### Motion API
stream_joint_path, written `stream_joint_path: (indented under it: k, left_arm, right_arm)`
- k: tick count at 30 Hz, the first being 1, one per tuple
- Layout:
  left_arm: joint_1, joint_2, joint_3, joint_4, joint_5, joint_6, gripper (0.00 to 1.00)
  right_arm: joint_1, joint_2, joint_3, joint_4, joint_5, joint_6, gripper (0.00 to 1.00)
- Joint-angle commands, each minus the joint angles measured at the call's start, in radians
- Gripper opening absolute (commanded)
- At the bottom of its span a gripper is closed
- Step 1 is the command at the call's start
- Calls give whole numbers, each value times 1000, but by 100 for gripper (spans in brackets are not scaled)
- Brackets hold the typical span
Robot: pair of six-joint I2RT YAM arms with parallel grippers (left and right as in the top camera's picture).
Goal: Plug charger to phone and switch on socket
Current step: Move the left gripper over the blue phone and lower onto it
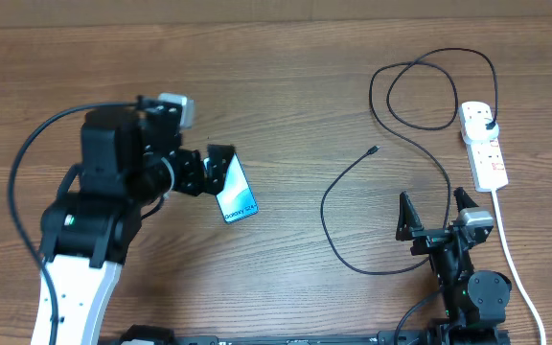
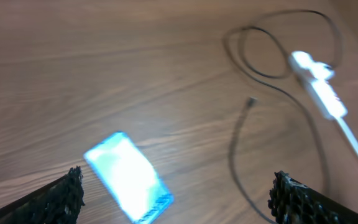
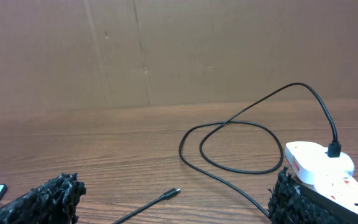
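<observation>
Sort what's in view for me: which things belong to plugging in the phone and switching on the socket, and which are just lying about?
For the job:
phone
charger, its plug already in the strip
socket, with its white cord

Just lying about:
nothing else loose shows; only the wooden table and the brown wall behind
</observation>
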Motion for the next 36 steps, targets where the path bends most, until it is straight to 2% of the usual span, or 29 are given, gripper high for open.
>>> stream_joint_path:
  k: [1, 8, 13, 18, 26, 30, 36]
  left_arm:
    - [-7, 63, 26, -11, 148, 0, 99]
    - [-7, 175, 25, -109, 175, 0, 99]
    - [-8, 223, 26, -96, 174, -27, 100]
    - [-28, 234, 29, -97, 2, -195, 100]
    - [-150, 244, 107, -109, -323, -362, 100]
    - [-160, 297, 164, -111, -354, -407, 100]
    - [-160, 483, 315, -197, -366, -425, 100]
  right_arm:
    - [3, -12, -10, 3, 10, -2, 100]
    - [3, -12, -11, 3, 10, -2, 100]
    - [3, -12, -11, 3, 10, -2, 100]
    - [3, -12, -11, 3, 10, -2, 100]
    - [3, -12, -11, 3, 10, -2, 100]
    - [3, -12, -10, 3, 10, -2, 100]
    - [3, -12, -11, 3, 10, -2, 100]
